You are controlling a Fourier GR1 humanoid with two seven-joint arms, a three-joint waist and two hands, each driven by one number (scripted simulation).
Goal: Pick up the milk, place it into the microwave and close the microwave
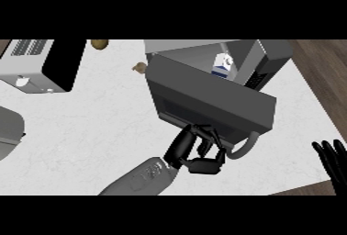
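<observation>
White, marbled stone makes up the surface, with brown wood showing past its right edge. From the head view, the microwave is a grey metal box at the top right, and the milk, a small white and blue carton, already stands inside it. The microwave's door is a big, flat, dark grey slab swung out toward the robot, with a curved grey handle at its near edge. The left hand is black and shiny, and its fingers curl against the door's lower edge next to the handle, pressing it. The right hand rests at the right edge, fingers straight and up, holding nothing. I think the step now is closing the door. To do it well, the left hand should push the slab in a smooth arc toward the box. A silver toaster sits at the top left.
</observation>
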